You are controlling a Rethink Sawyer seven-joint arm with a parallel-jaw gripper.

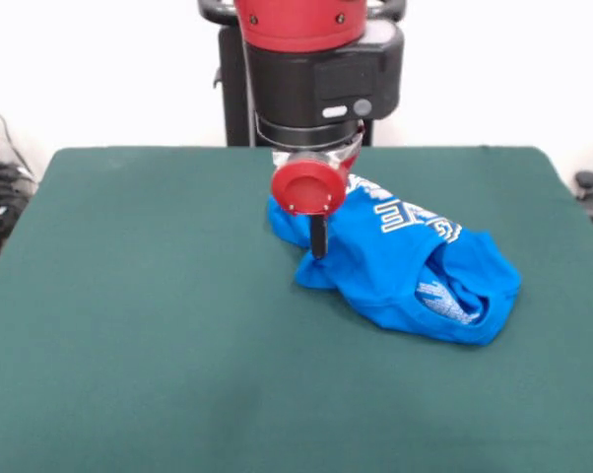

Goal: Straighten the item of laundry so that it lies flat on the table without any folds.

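Green felt of the table (159, 374) fills the foreground, and right of its middle, toward the far side, the blue T-shirt (375, 271) lies in a crumpled heap, folded over itself so that white lettering shows on its upper part and a patch of white pattern peeks from a fold near its right end. Over the shirt's left edge the arm's claw (318, 241) hangs well above the cloth, but the red disc in front hides it, so I cannot tell whether it is open, closed or gripping.
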